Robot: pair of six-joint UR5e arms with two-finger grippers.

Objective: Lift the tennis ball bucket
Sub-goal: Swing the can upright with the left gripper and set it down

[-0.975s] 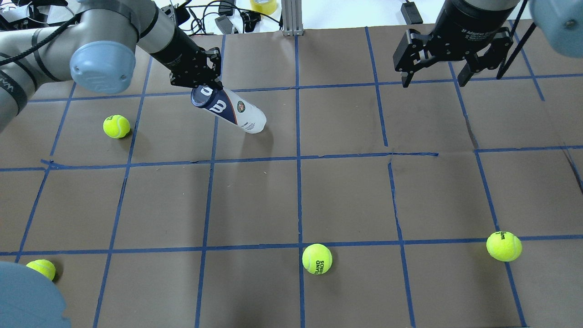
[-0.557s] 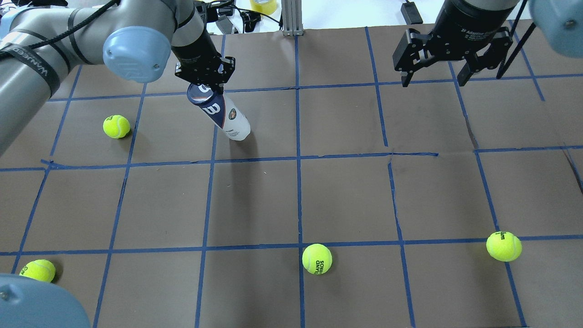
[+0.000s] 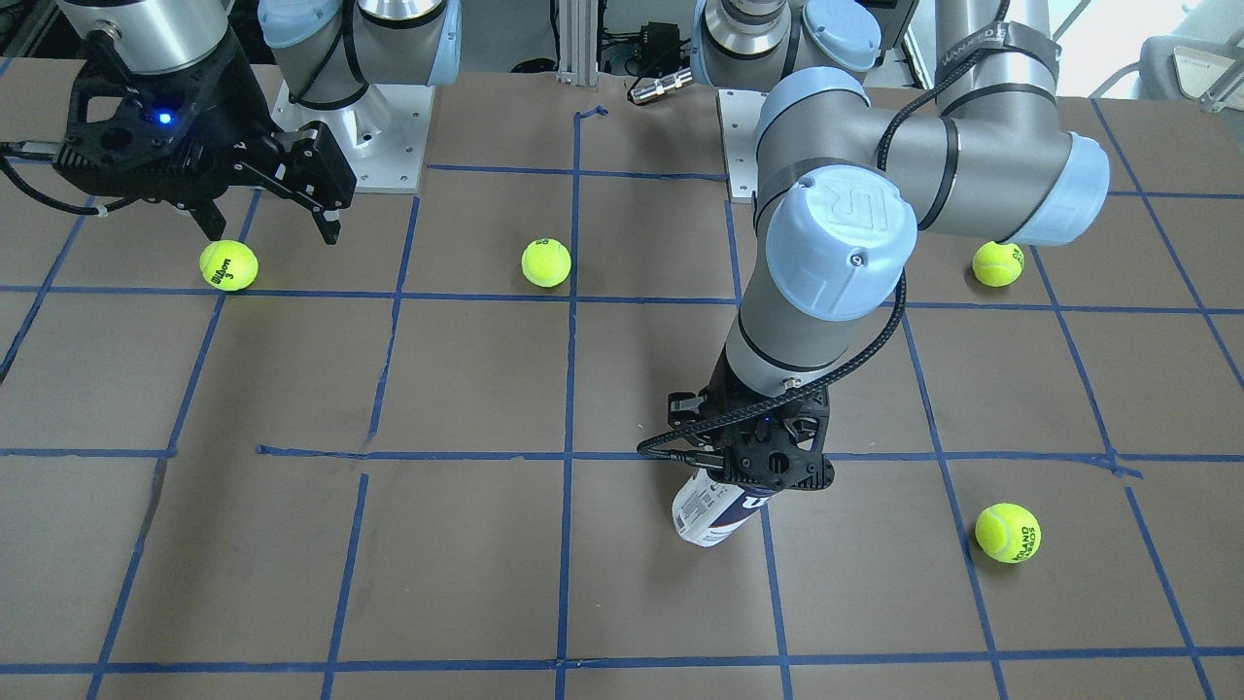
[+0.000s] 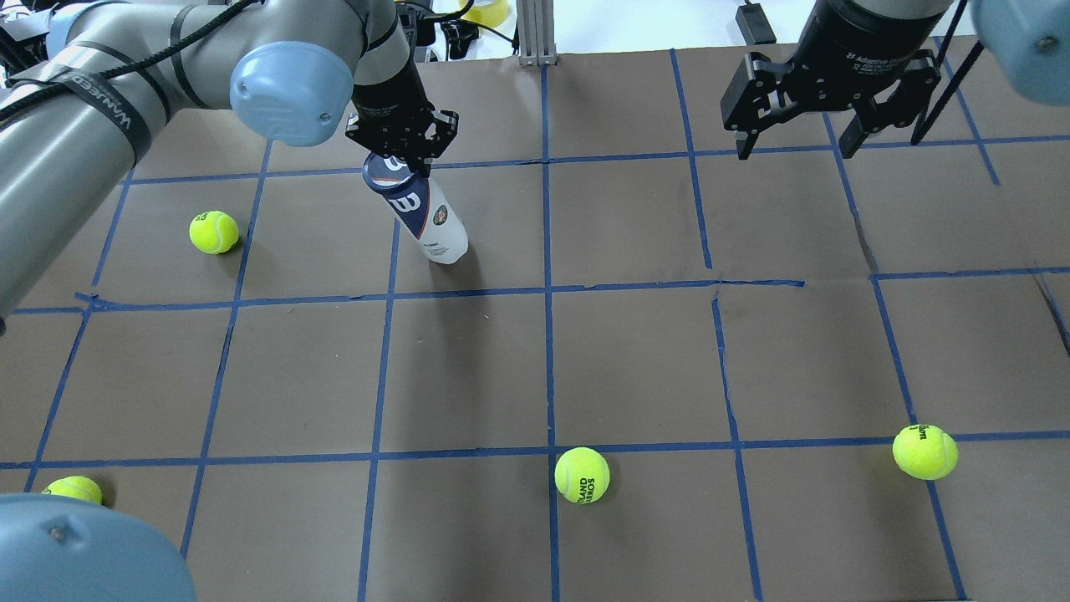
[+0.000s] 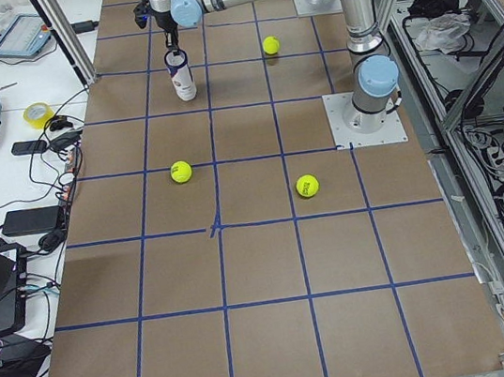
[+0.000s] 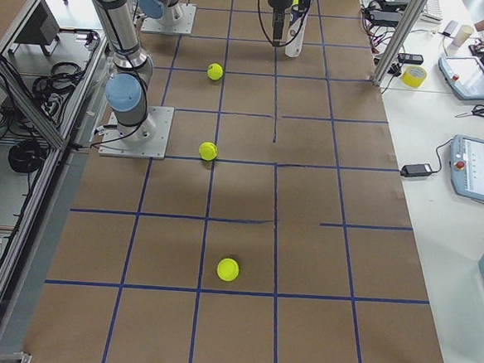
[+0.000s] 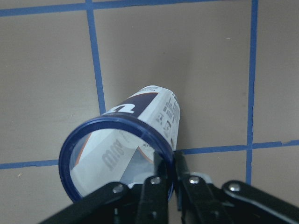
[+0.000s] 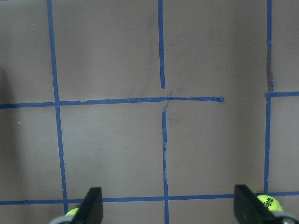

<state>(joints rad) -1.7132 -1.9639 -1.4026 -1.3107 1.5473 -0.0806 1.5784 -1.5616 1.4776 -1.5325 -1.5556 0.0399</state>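
The tennis ball bucket (image 4: 425, 219) is a slim can with a navy open rim on top and its white end low over the brown table. It leans slightly. My left gripper (image 4: 402, 157) is shut on the navy rim, one finger inside and one outside, as the left wrist view shows (image 7: 170, 164). The can (image 7: 140, 130) hangs below the fingers there. It also shows in the front view (image 3: 711, 509) under the left gripper (image 3: 768, 478). I cannot tell whether its white end touches the table. My right gripper (image 4: 794, 152) is open and empty, far to the right.
Several yellow-green tennis balls lie on the table: one left of the can (image 4: 214, 232), one at the front middle (image 4: 582, 475), one at the front right (image 4: 924, 451), one at the front left (image 4: 73, 489). Cables and a tape roll (image 4: 485, 10) lie beyond the far edge.
My left gripper has swung right with the rim in its grip. The can has gone from slanting well over to nearly upright. The right arm has not moved.
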